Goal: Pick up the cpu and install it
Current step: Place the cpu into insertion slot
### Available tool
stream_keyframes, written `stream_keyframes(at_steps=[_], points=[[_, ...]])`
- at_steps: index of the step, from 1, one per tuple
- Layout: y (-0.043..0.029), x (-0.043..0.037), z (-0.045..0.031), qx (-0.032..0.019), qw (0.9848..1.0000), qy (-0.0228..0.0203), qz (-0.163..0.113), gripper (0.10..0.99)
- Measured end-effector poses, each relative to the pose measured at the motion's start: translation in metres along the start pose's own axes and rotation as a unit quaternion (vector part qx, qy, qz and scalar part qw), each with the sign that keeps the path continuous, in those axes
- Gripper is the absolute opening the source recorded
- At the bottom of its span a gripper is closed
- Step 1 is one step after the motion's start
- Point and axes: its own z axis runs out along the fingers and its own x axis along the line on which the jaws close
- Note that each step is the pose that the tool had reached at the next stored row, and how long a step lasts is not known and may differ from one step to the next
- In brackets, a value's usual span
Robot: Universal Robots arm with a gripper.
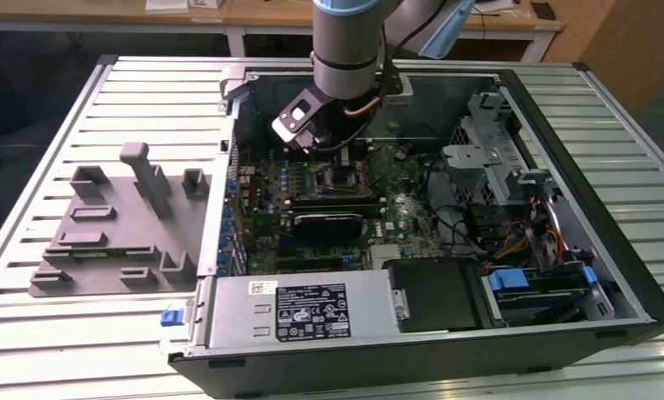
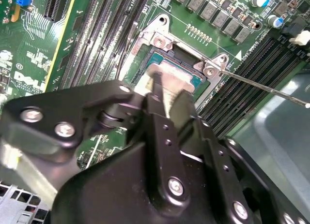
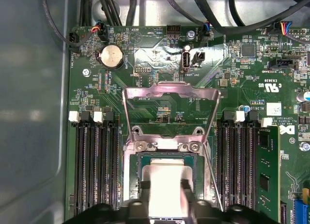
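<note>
The cpu [image 3: 164, 183], a flat silver square, lies between my gripper's [image 3: 165, 201] two black fingers, right at the open socket [image 3: 167, 158] on the green motherboard [image 3: 242, 79]. In the second wrist view the cpu [image 2: 170, 79] shows just past the fingertips [image 2: 156, 86] and sits low inside the metal socket frame [image 2: 160, 42]. The gripper is still closing on it. The socket's load plate [image 3: 169, 94] is flipped up and open. In the exterior view the gripper [image 1: 334, 158] reaches down into the computer case [image 1: 598, 167] over the socket [image 1: 338, 180].
Memory slots [image 3: 94, 161] flank the socket on both sides. A thin lever rod [image 2: 261, 87] sticks out beside it. A grey fixture block [image 1: 121, 225] lies on the slatted table at the exterior view's left. The power supply [image 1: 298, 308], drive cage [image 1: 498, 167] and cables [image 1: 521, 242] crowd the case.
</note>
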Motion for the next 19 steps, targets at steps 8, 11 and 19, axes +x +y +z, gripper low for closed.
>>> stream_keyframes(at_steps=[8,11,19], points=[[0.0000,0.0000,-0.0006,0.0000,1.0000,0.0000,0.000,0.106],[0.0005,0.0000,-0.0008,0.0001,1.0000,0.0000,0.000,0.106],[0.0028,-0.0002,0.0032,0.0001,1.0000,-0.0001,0.000,0.106]])
